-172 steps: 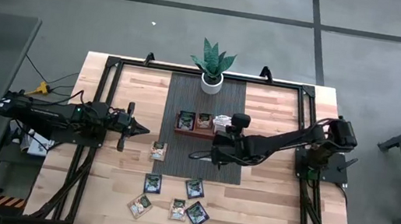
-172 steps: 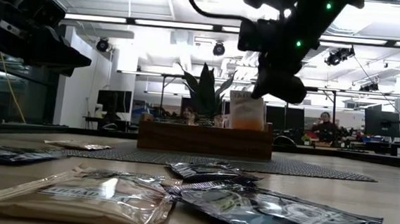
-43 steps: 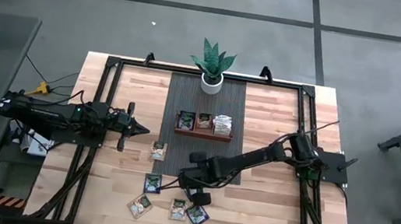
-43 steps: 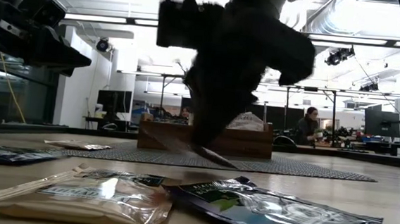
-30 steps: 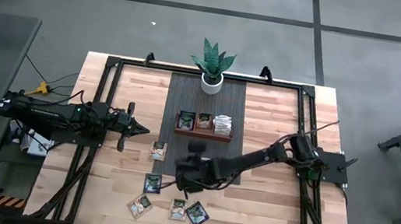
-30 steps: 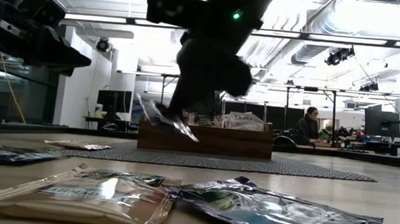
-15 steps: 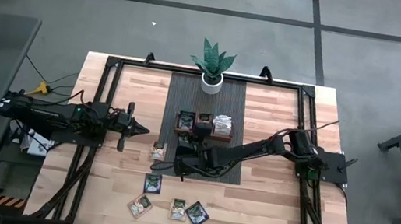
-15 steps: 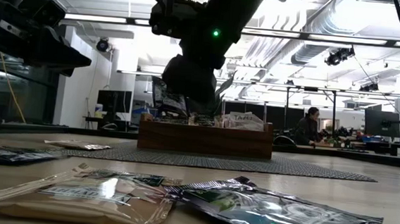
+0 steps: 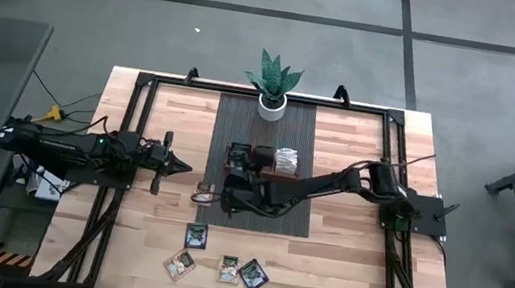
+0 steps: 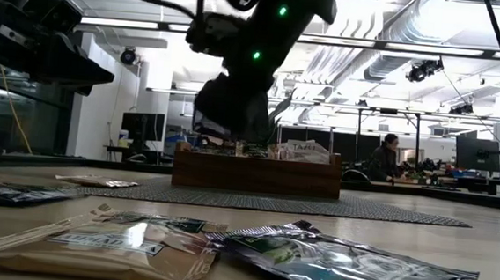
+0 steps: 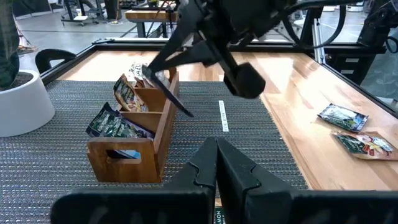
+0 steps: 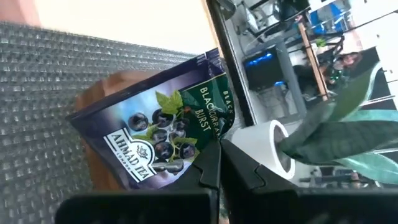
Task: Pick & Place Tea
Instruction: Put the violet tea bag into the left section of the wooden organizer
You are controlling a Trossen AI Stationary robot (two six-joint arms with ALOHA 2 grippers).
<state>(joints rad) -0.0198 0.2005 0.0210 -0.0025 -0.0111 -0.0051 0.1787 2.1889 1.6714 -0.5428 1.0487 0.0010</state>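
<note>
My right gripper (image 9: 229, 182) hangs over the left end of the brown wooden tray (image 9: 260, 173), shut on a dark tea packet (image 12: 155, 140) printed with berries. In the left wrist view this packet (image 11: 169, 93) shows edge-on and tilted above the tray (image 11: 127, 158). The tray's compartments hold upright packets (image 11: 118, 121). Several more packets (image 9: 195, 235) lie flat on the wood near the near edge. My left gripper (image 11: 216, 155) waits shut at the table's left side (image 9: 179, 165). My right gripper pinches the dark packet between its two fingers at one edge (image 12: 208, 152). The fingers slant down from above and from the table's near side. The packet is lifted clear, tilted, with its far end over the tray's left compartment.
A potted green plant (image 9: 274, 81) in a white pot stands at the mat's far end, just behind the tray. A dark woven mat (image 9: 282, 218) lies under the tray. One pale packet (image 9: 200, 195) rests by the mat's left edge. A person sits far back in the room (image 10: 388, 158).
My right gripper has carried the dark packet up from the near cluster of packets and toward the far edge, ending above the tray's left end. The packet is lifted clear of the table and has turned from hanging slanted to standing steeper.
</note>
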